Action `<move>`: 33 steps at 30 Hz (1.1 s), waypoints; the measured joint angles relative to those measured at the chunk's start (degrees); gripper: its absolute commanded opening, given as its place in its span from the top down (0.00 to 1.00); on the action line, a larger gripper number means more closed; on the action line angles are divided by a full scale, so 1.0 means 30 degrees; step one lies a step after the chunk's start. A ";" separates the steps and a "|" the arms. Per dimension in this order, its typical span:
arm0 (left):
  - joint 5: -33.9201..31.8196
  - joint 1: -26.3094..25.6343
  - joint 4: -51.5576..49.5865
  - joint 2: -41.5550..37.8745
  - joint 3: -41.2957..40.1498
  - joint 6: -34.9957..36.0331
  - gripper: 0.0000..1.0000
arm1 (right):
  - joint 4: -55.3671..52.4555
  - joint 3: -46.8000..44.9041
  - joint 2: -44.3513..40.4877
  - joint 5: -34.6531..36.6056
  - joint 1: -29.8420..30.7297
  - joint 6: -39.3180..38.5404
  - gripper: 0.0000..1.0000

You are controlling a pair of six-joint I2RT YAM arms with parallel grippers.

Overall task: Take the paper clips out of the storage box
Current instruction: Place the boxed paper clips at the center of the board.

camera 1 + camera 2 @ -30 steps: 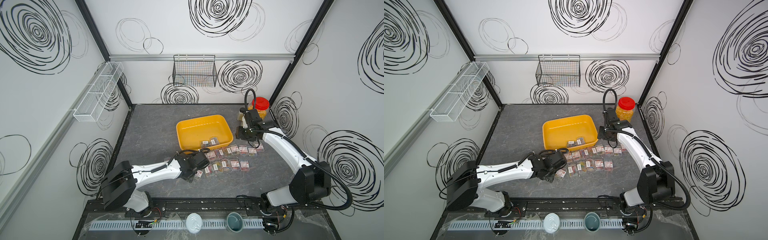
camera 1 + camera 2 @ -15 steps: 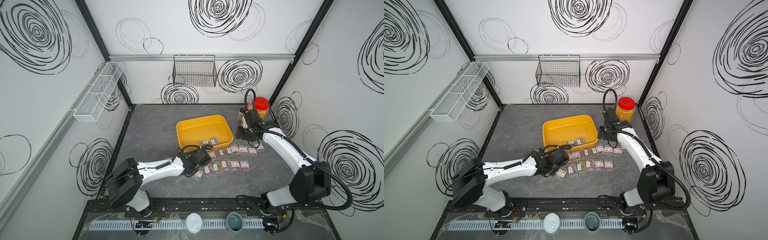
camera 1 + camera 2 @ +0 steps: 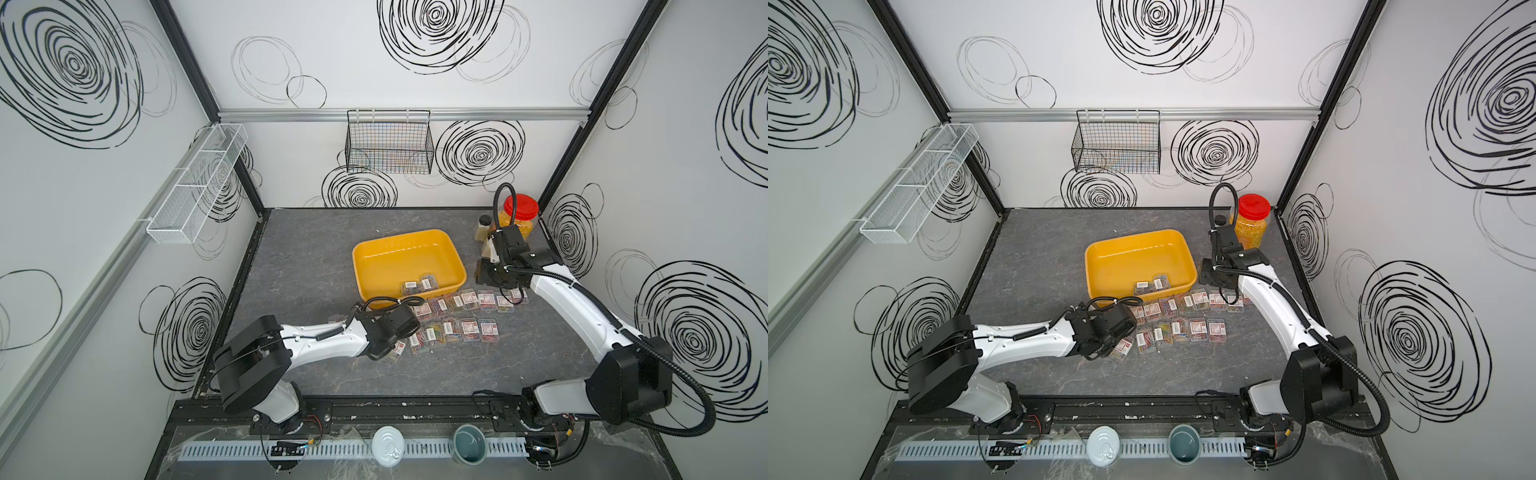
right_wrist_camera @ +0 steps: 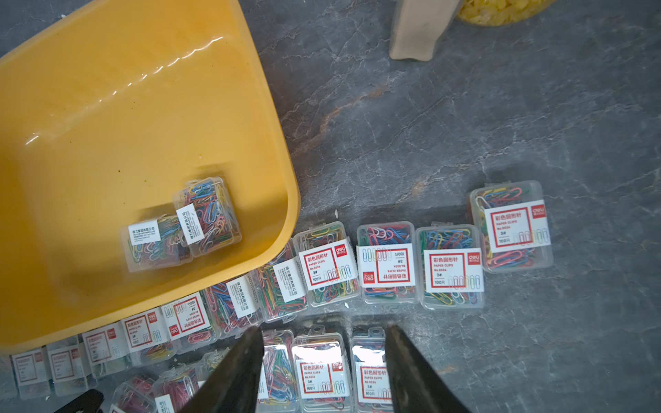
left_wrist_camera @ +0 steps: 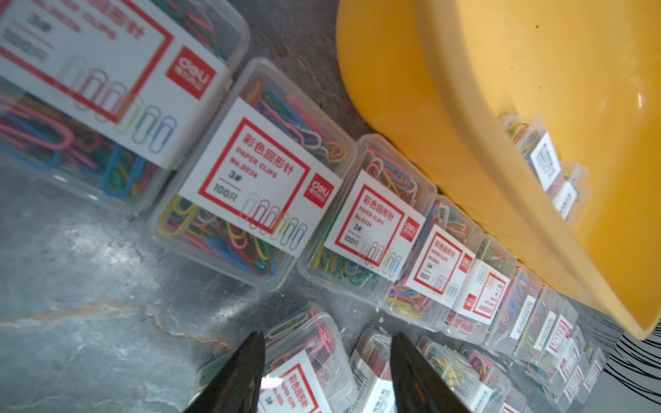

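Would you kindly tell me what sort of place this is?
Probably a robot test cell in a lab, not a real office: swirl-printed walls box in a small table, a left arm and right arm stand on its front rail, and the tray and clip cases look staged.

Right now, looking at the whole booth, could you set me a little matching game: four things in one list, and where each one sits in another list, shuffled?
Things
1. yellow tray
2. red-lidded jar
3. black wire basket
4. white mesh rack

Places
A. hanging on the back wall
B. far corner of the table
C. fixed to a side wall
D. middle of the table

Pairs: 1-D, 2-B, 3-A, 4-C.
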 measured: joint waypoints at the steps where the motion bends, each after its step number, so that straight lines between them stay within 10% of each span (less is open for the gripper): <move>1: 0.0036 -0.0051 0.0197 0.0000 -0.0109 -0.0073 0.41 | -0.0007 -0.0102 -0.0117 0.0022 -0.0036 0.0000 0.42; 33: -0.0044 -0.0984 0.1705 -0.0772 -0.1217 -0.1989 0.35 | -0.0066 -0.0525 -0.0823 0.0138 0.0204 -0.0146 0.41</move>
